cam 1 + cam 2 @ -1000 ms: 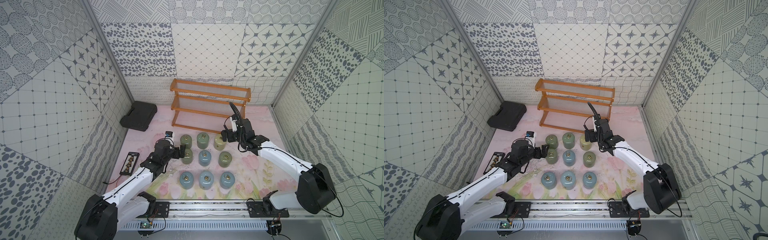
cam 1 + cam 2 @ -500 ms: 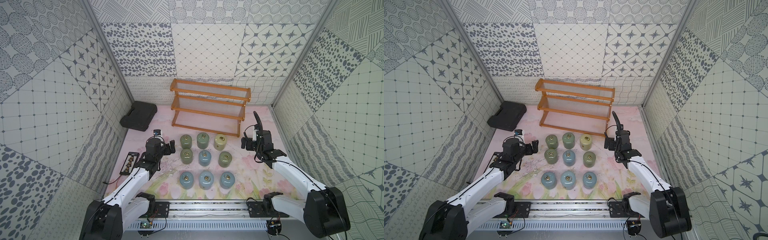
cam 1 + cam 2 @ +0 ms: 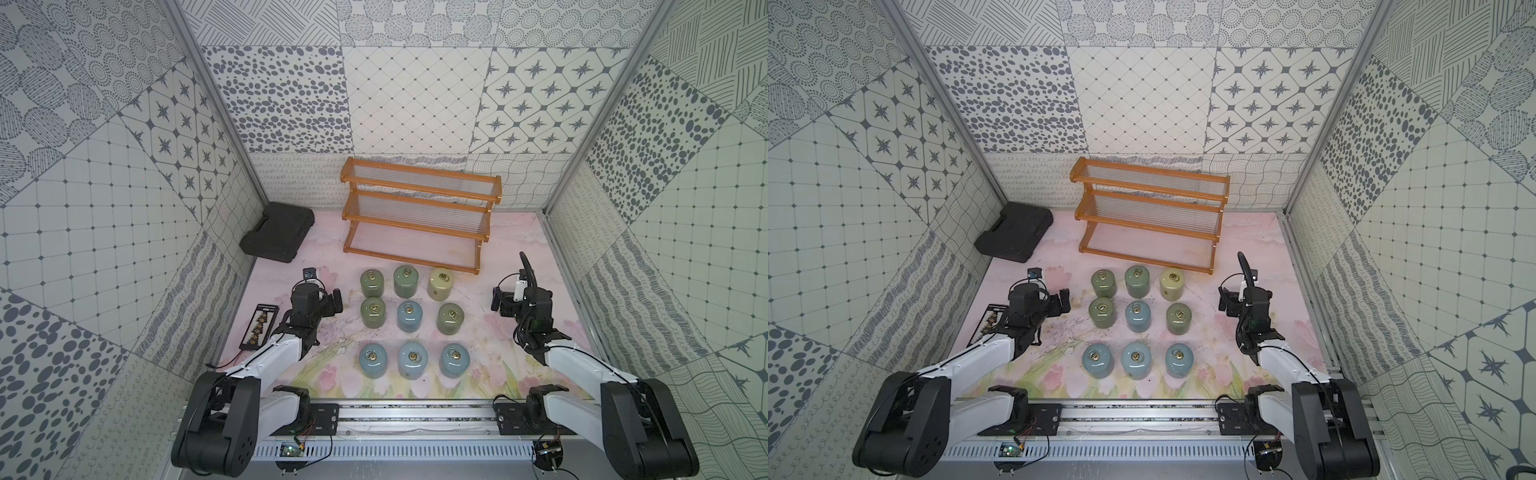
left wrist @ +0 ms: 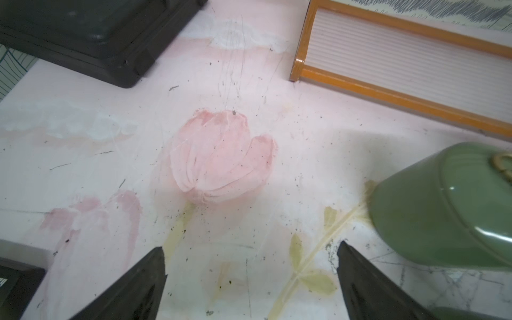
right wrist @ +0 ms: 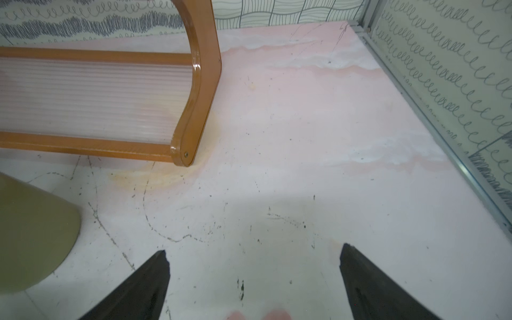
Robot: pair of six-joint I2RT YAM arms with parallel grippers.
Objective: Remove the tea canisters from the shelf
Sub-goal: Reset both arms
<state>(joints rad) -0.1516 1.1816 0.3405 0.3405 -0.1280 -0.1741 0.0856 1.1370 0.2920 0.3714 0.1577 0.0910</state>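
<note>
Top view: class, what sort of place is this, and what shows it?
Probably a robot test cell, not a home: patterned panel walls box in a table, two robot arms sit on a metal rail, and tea canisters stand in a grid.

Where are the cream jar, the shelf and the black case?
Cream jar (image 3: 441,279), in a top view, its lid.
Shelf (image 3: 415,210), in a top view, its middle panel.
Black case (image 3: 277,237), in a top view, its lid.

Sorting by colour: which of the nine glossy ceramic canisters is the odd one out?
The cream canister, at the right end of the row nearest the orange-brown wooden shelf; the other eight are green or blue.
</note>
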